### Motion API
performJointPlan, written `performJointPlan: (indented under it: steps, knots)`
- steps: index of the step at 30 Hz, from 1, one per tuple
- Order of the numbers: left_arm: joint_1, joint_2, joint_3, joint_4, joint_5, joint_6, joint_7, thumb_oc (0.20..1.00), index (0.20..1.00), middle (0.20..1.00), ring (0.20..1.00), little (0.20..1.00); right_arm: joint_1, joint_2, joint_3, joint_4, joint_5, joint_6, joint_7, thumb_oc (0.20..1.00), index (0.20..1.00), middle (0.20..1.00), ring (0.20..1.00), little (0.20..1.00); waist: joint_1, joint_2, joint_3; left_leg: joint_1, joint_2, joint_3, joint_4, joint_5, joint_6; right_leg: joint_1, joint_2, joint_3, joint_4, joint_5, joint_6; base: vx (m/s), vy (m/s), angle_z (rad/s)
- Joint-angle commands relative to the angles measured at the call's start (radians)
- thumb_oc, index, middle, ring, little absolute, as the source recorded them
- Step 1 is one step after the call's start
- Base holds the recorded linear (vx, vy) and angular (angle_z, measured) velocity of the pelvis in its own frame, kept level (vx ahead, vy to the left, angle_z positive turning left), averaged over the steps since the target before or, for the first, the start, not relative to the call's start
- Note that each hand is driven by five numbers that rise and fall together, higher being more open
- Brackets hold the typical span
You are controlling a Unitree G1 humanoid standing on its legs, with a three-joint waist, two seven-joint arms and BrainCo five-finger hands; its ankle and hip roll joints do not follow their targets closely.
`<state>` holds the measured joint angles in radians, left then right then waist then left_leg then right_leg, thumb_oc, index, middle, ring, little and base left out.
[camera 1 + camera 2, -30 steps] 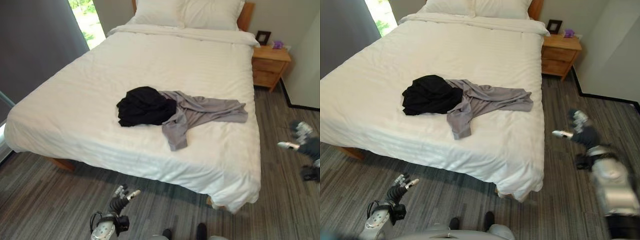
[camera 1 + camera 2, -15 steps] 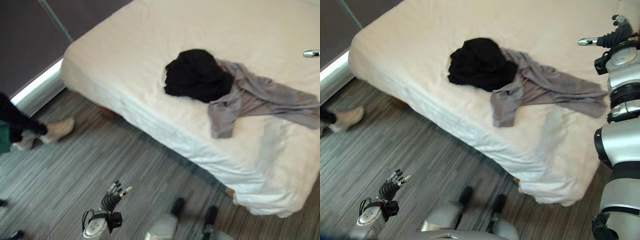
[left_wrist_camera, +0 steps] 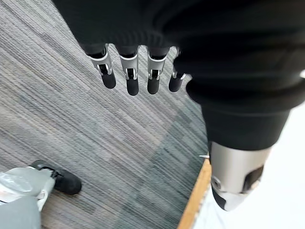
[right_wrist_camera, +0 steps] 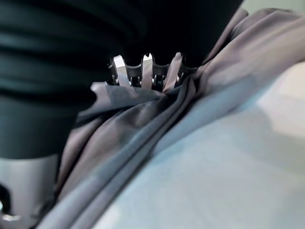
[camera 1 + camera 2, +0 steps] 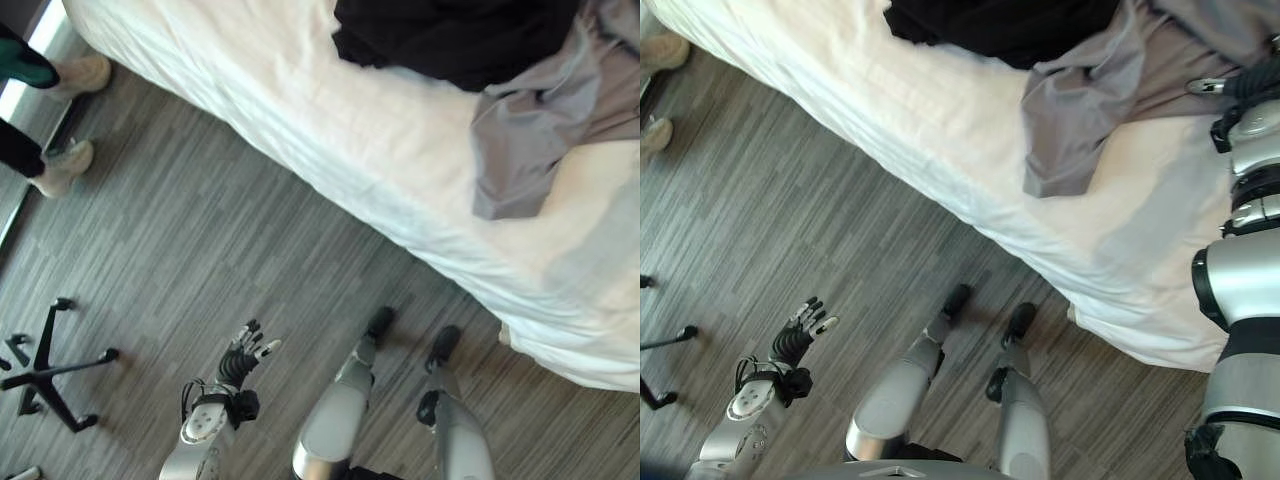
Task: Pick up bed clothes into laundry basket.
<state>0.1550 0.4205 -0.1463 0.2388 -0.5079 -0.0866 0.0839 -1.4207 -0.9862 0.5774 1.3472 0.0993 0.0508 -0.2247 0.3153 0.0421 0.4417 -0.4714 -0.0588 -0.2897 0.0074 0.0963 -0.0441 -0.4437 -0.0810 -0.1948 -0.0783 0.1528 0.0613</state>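
Your head views show the bed crossing the upper part of the scene, with the black garment and the grey garment lying together on the white cover near its edge, the grey one overlapping the black one's side. The left eye view also shows a person's shoes on the floor at the far left and a black chair base beside your left arm. The right eye view shows the right hand over the bed at the grey garment, one finger held out straight. The right wrist view shows what the head views do not: the right hand's fingers are still spread open, reaching into bunched folds of the grey garment, with the cloth gathered up against them and the white cover beyond. The left hand hangs low over the floor, well apart from the bed, with its fingers spread and straight and holding nothing; the left wrist view confirms this, showing its dark fingertips in a row above bare floor and a wooden bed edge.
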Motion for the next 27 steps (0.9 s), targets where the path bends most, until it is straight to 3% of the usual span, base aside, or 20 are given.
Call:
performJointPlan:
  steps: [1, 2, 7, 8, 9, 13, 15, 19, 21, 22, 23, 24, 26, 27]
  knots:
    - [-0.008, 0.036, -0.015, -0.075, -0.043, -0.044, 0.025, 1.0, 1.0, 1.0, 1.0, 1.0, -0.013, -0.066, 0.142, 0.033, -0.094, 0.017, 0.023, 1.0, 1.0, 1.0, 1.0, 1.0, 0.003, -0.036, -0.002, -0.023, -0.014, -0.035, -0.01, 0.011, -0.006, 0.017, -0.037, 0.067, 0.003, -0.013, 0.087, -0.01, 0.063, -0.05]
    - [-0.025, 0.034, -0.023, -0.075, -0.04, -0.047, 0.027, 1.0, 1.0, 1.0, 1.0, 1.0, 0.018, -0.056, 0.156, 0.034, -0.144, 0.02, 0.027, 0.2, 0.2, 0.2, 0.2, 0.2, -0.006, -0.036, -0.002, -0.021, -0.018, -0.032, -0.006, 0.013, -0.004, 0.017, -0.041, 0.07, 0.003, -0.011, 0.088, 0.02, 0.065, -0.09]
    - [-0.039, 0.061, 0.041, -0.118, -0.049, -0.068, 0.054, 1.0, 1.0, 1.0, 1.0, 1.0, 0.254, -0.006, 0.061, -0.121, -0.179, -0.002, 0.017, 0.2, 0.2, 0.2, 0.2, 0.2, -0.046, -0.04, 0.001, 0.034, -0.02, -0.019, -0.007, -0.002, 0.003, 0.058, -0.045, 0.089, 0.007, -0.019, 0.089, 0.01, 0.068, -0.06]
    - [-0.015, 0.111, 0.143, -0.181, -0.058, -0.087, 0.066, 1.0, 1.0, 1.0, 1.0, 1.0, 0.439, -0.005, -0.018, -0.307, -0.183, -0.028, 0.027, 0.2, 0.2, 0.2, 0.2, 0.2, -0.082, -0.041, -0.005, 0.079, -0.016, -0.006, -0.012, -0.016, 0.004, 0.089, -0.048, 0.098, 0.012, -0.027, 0.086, 0.02, 0.072, -0.11]
    - [-0.015, 0.114, 0.142, -0.182, -0.058, -0.087, 0.066, 1.0, 1.0, 1.0, 1.0, 1.0, 0.445, -0.005, -0.023, -0.31, -0.184, -0.027, 0.027, 0.2, 0.2, 0.2, 0.2, 0.2, -0.081, -0.043, -0.007, 0.076, -0.018, -0.007, -0.012, -0.012, 0.004, 0.086, -0.05, 0.098, 0.011, -0.024, 0.087, 0.04, 0.068, -0.16]
    - [-0.002, 0.238, 0.278, -0.225, -0.077, -0.116, 0.068, 1.0, 1.0, 1.0, 1.0, 1.0, 0.776, -0.022, -0.216, -0.581, -0.186, -0.056, 0.054, 0.2, 0.2, 0.2, 0.2, 0.2, -0.125, -0.037, -0.031, 0.129, -0.013, 0.008, -0.024, -0.024, 0.006, 0.127, -0.059, 0.101, 0.014, -0.037, 0.087, 0.04, 0.034, -0.19]
    - [-0.025, 0.31, 0.312, -0.23, -0.064, -0.118, 0.064, 1.0, 1.0, 1.0, 1.0, 1.0, 0.903, 0.0, -0.317, -0.652, -0.141, -0.063, 0.075, 0.2, 0.2, 0.2, 0.2, 0.2, -0.143, -0.03, -0.048, 0.154, -0.012, 0.012, -0.024, -0.033, 0.009, 0.147, -0.062, 0.104, 0.014, -0.045, 0.088, 0.08, 0.014, -0.09]
    - [-0.13, 0.574, 0.386, -0.307, -0.045, -0.112, 0.025, 1.0, 1.0, 1.0, 1.0, 1.0, 1.161, 0.106, -0.497, -0.816, -0.046, -0.077, 0.14, 0.2, 0.2, 0.2, 0.2, 0.2, -0.203, -0.025, -0.105, 0.226, 0.001, 0.035, -0.041, -0.052, 0.015, 0.201, -0.06, 0.116, 0.004, -0.06, 0.089, 0.09, 0.011, -0.15]
    - [-0.34, 0.749, 0.279, -0.245, -0.003, -0.079, 0.014, 1.0, 1.0, 1.0, 1.0, 1.0, 1.215, 0.176, -0.501, -0.881, -0.028, -0.07, 0.169, 0.2, 0.2, 0.2, 0.2, 0.2, -0.255, -0.031, -0.138, 0.258, 0.015, 0.051, -0.055, -0.059, 0.016, 0.216, -0.052, 0.129, 0.002, -0.064, 0.091, 0.08, -0.014, -0.21]
    - [-0.463, 0.814, 0.186, -0.196, 0.033, -0.063, 0.006, 1.0, 1.0, 1.0, 1.0, 1.0, 1.226, 0.192, -0.506, -0.91, -0.018, -0.069, 0.178, 0.2, 0.2, 0.2, 0.2, 0.2, -0.267, -0.034, -0.146, 0.265, 0.02, 0.06, -0.061, -0.06, 0.016, 0.215, -0.049, 0.136, 0.002, -0.062, 0.092, 0.05, -0.001, -0.39]
    - [-0.66, 0.847, 0.051, -0.109, 0.068, -0.041, 0.029, 1.0, 1.0, 1.0, 1.0, 1.0, 1.229, 0.222, -0.484, -0.967, 0.0, -0.071, 0.189, 0.2, 0.2, 0.2, 0.2, 0.2, -0.313, -0.036, -0.156, 0.268, 0.028, 0.075, -0.065, -0.059, 0.016, 0.21, -0.046, 0.147, 0.002, -0.059, 0.094, 0.02, 0.01, -0.44]
    - [-0.815, 0.838, -0.076, -0.034, 0.058, -0.04, 0.037, 1.0, 1.0, 1.0, 1.0, 1.0, 1.241, 0.233, -0.492, -0.985, 0.003, -0.07, 0.187, 0.2, 0.2, 0.2, 0.2, 0.2, -0.315, -0.04, -0.158, 0.268, 0.03, 0.077, -0.066, -0.059, 0.016, 0.209, -0.044, 0.148, 0.003, -0.058, 0.094, 0.01, 0.009, -0.51]
    - [-1.216, 0.777, -0.349, 0.197, 0.202, 0.019, 0.091, 1.0, 1.0, 1.0, 1.0, 1.0, 1.253, 0.278, -0.484, -1.042, 0.028, -0.074, 0.175, 0.2, 0.2, 0.2, 0.2, 0.2, -0.371, -0.051, -0.158, 0.264, 0.043, 0.096, -0.07, -0.057, 0.016, 0.192, -0.034, 0.162, 0.003, -0.05, 0.099, -0.02, 0.007, -0.45]
    - [-1.32, 0.732, -0.415, 0.279, 0.222, 0.034, 0.111, 1.0, 1.0, 1.0, 1.0, 1.0, 1.26, 0.295, -0.491, -1.056, 0.037, -0.076, 0.168, 0.2, 0.2, 0.2, 0.2, 0.2, -0.376, -0.064, -0.154, 0.261, 0.047, 0.102, -0.071, -0.055, 0.016, 0.186, -0.032, 0.167, 0.003, -0.048, 0.1, -0.04, 0.01, -0.4]
